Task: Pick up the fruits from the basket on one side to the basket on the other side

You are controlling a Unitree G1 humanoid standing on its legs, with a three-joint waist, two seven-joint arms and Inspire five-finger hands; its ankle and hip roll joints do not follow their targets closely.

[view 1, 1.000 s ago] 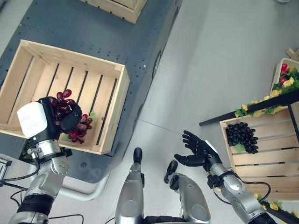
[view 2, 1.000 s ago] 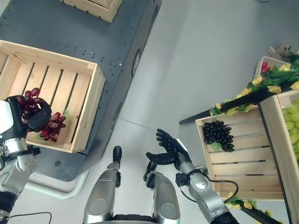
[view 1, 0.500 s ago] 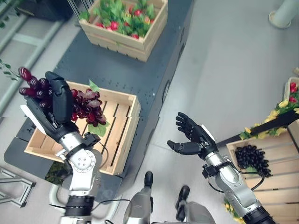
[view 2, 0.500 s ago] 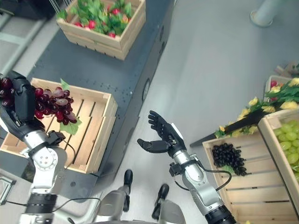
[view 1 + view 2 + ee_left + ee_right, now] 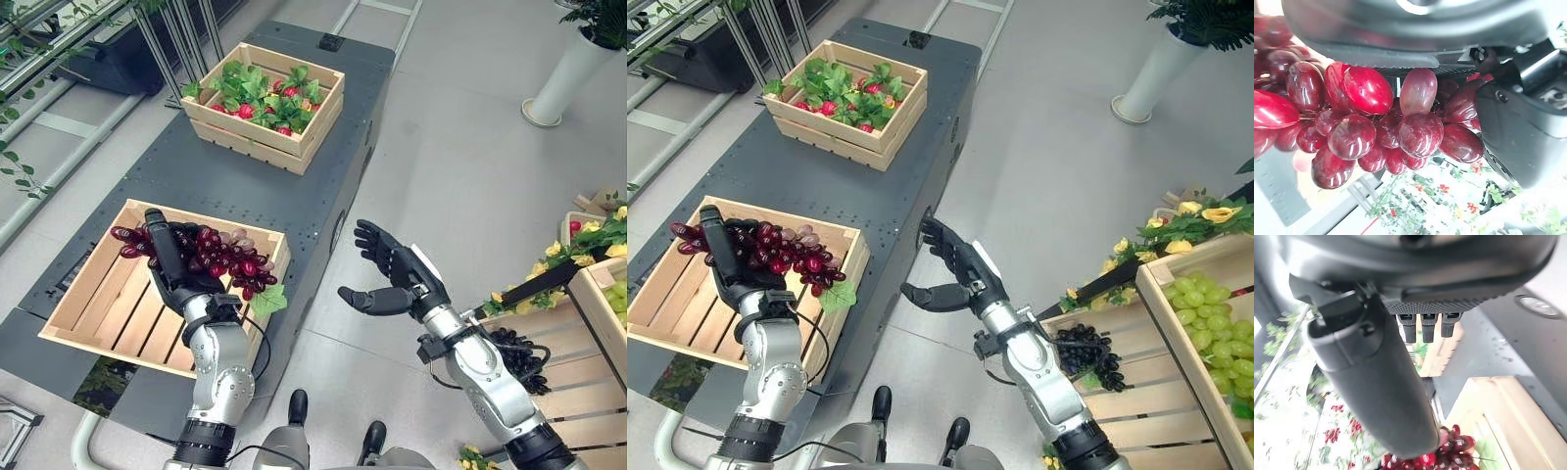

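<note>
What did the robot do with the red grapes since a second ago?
The left hand lifted the red grapes up out of the crate, where it already held them a second ago. It kept its grip throughout. The right hand stayed open and empty, and the black grapes stayed put.

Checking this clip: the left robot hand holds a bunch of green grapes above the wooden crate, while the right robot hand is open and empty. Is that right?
Not quite. The bunch of grapes in the left robot hand is red, not green, as the left wrist view shows close up. The rest holds: it is above the wooden crate, and the right robot hand is open and empty.
</note>
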